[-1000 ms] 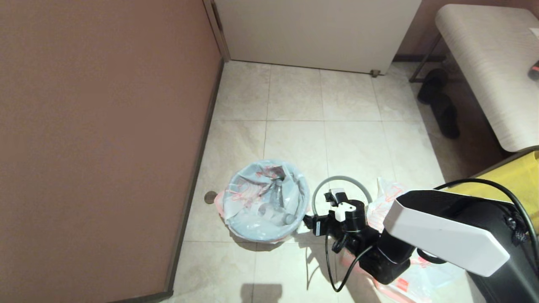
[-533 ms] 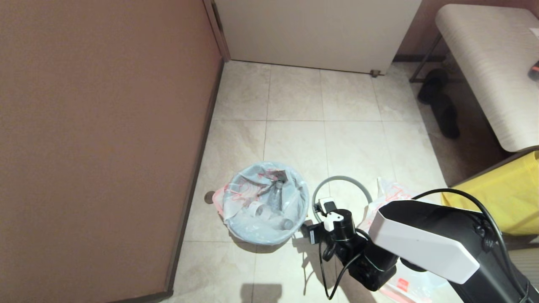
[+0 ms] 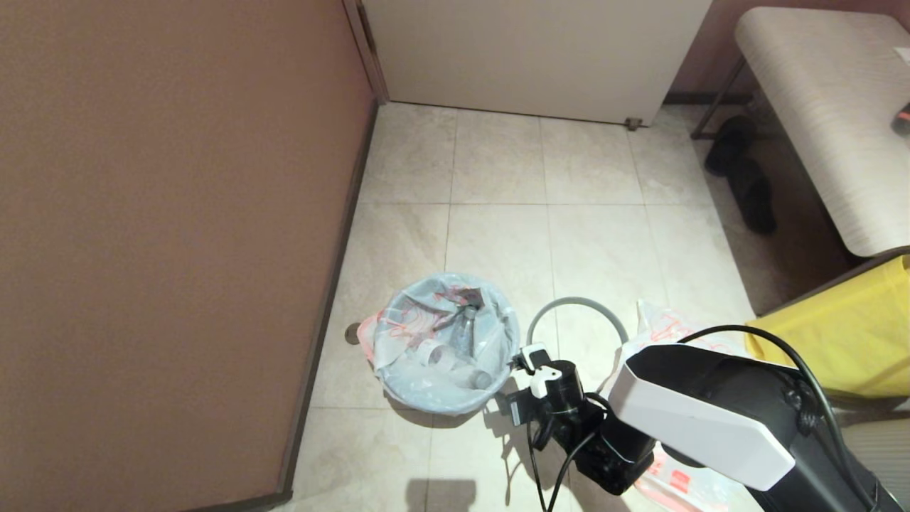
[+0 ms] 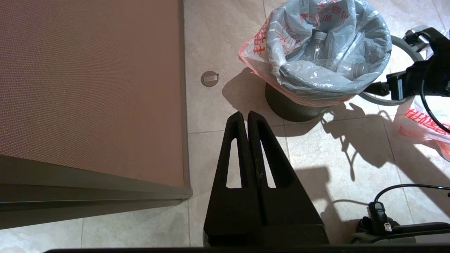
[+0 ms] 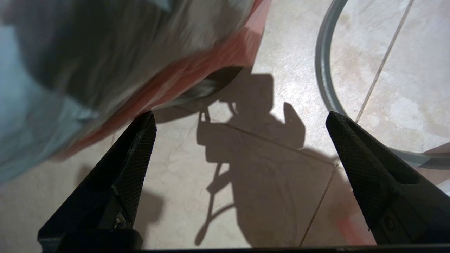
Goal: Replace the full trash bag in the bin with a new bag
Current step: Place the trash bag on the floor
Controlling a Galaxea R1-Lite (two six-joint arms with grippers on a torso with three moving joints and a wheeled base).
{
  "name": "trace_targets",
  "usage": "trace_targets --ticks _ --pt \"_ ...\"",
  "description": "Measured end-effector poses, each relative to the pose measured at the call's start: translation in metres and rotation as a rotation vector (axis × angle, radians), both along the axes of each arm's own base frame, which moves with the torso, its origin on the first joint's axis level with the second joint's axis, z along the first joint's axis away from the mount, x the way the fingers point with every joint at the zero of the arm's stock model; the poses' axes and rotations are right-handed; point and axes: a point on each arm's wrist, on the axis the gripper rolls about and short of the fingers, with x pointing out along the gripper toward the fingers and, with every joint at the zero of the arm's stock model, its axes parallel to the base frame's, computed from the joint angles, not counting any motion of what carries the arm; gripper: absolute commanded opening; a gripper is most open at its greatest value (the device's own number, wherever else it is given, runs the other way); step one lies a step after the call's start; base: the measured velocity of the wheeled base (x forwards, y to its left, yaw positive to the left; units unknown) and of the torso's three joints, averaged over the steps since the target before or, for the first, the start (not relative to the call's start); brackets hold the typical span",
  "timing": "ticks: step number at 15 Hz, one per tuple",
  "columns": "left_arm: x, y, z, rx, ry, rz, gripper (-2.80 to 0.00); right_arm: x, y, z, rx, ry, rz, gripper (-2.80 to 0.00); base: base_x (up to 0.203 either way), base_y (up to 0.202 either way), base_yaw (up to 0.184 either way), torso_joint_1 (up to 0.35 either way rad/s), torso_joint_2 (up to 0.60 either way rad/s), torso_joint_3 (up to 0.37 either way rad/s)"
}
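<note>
The full trash bag [image 3: 444, 341] lines the bin, its pink-red handles folded over the rim and clear bottles inside; it also shows in the left wrist view [image 4: 327, 59]. Only the bin's black base [image 4: 291, 109] shows below the bag. The grey ring [image 3: 576, 313] lies on the floor to the right of the bin. The new bag [image 3: 661, 331] lies flat to the right of the ring, partly under my right arm. My right gripper [image 5: 240, 116] is open and empty, low over the floor between the bag's edge [image 5: 197, 70] and the ring [image 5: 325, 80]. My left gripper [image 4: 248, 116] is shut and empty, parked.
A brown wall [image 3: 178, 213] runs close along the bin's left, with a floor drain [image 3: 353, 333] at its foot. A white door [image 3: 533, 50] stands at the back. A bench [image 3: 832, 107], black shoes [image 3: 746, 178] and a yellow bag [image 3: 839, 341] crowd the right.
My right arm has swung left and nearer, bringing the open gripper from over the ring up to the bin's near right side. The left arm has kept still.
</note>
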Motion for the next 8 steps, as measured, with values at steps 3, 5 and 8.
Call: trace_targets --ticks 3,5,8 --pt "0.000 0.000 0.000 0.001 0.000 0.000 -2.80 -0.024 -0.006 0.002 -0.013 0.072 0.075 0.00 0.000 0.000 0.000 0.000 0.00 0.000" --pt "0.000 0.000 0.000 0.000 0.000 0.000 -2.80 -0.041 -0.001 0.010 0.043 0.096 0.094 0.00 0.000 0.000 0.000 0.000 0.00 0.000" --pt "0.000 0.000 0.000 0.000 0.000 0.000 -2.80 -0.054 0.012 0.022 0.137 0.103 0.095 0.00 0.000 0.000 0.000 0.000 0.00 0.000"
